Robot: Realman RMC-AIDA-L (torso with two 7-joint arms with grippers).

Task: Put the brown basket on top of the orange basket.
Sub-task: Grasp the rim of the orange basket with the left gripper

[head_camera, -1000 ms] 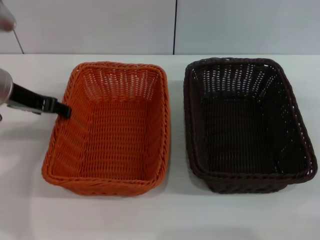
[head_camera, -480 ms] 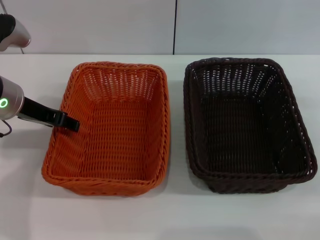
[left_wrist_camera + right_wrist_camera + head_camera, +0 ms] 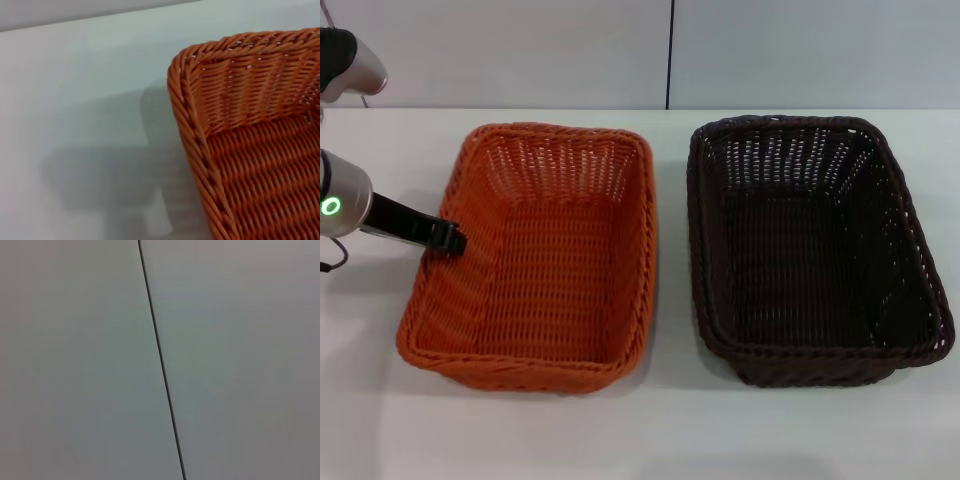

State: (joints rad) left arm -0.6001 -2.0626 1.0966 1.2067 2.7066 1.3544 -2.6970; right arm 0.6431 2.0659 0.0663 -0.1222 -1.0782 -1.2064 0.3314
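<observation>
Gripping: left gripper [image 3: 448, 238] at orange basket [image 3: 535, 260] left rim; whether clamped, cannot tell.
Risk: dragging orange away from brown basket [image 3: 810, 250].
Right: unseen.

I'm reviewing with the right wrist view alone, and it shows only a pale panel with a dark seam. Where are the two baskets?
Observer: The head view shows the orange basket and the brown basket side by side on the white table, apart, with the orange one on the robot's left.
Operator: Any arm near them?
Observer: The left gripper is at the orange basket's left rim.
Operator: Is the brown one stacked?
Observer: No, it sits on the table by itself.
</observation>
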